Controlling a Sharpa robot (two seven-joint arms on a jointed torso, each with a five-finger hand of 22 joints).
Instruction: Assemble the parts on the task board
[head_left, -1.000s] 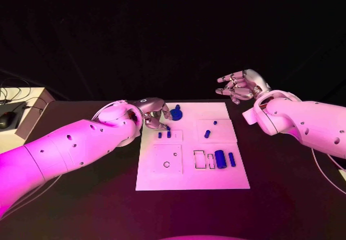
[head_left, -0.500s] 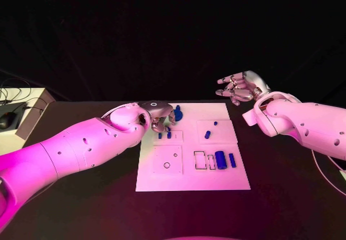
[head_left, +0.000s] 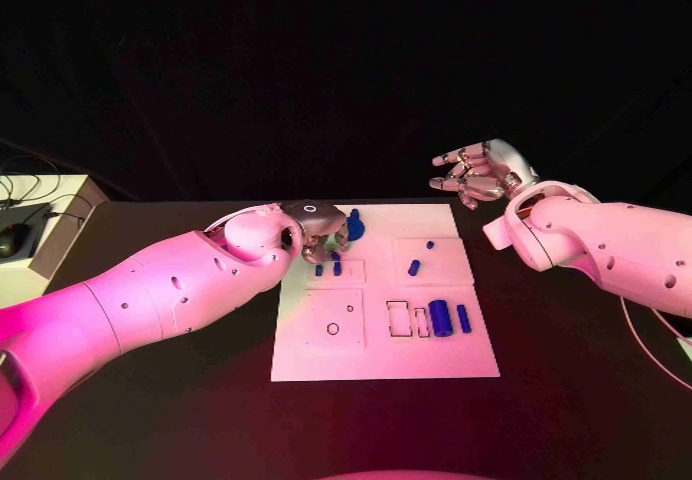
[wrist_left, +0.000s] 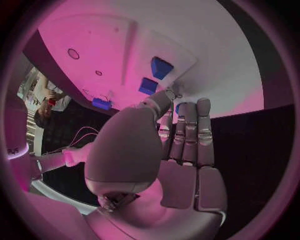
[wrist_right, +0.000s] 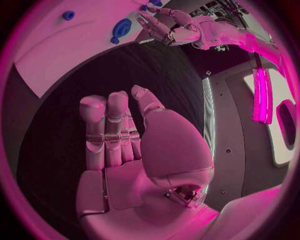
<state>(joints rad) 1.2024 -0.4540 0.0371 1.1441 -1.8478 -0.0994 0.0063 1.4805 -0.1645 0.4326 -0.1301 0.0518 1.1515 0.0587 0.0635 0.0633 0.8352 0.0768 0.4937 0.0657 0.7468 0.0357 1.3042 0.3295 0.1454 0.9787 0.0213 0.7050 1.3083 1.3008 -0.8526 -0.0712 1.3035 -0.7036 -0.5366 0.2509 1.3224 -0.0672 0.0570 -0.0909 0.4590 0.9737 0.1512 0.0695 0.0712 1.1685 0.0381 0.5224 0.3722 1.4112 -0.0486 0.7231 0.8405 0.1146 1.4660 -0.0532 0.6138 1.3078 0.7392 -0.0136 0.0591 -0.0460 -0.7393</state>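
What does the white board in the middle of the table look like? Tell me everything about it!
The task board is a flat white rectangular plate lying on the black table. It looks like smooth plastic. Thin outlines mark square panels and narrow slots, and there is a small round hole in its near-left panel. Small blue parts lie or stand on it, with a bigger round blue one near the far edge. The left robot hand hovers over its far-left corner; whether it touches the board is unclear.

parts (head_left: 440, 318) on task board (head_left: 384, 360) — mid-table (head_left: 173, 400)
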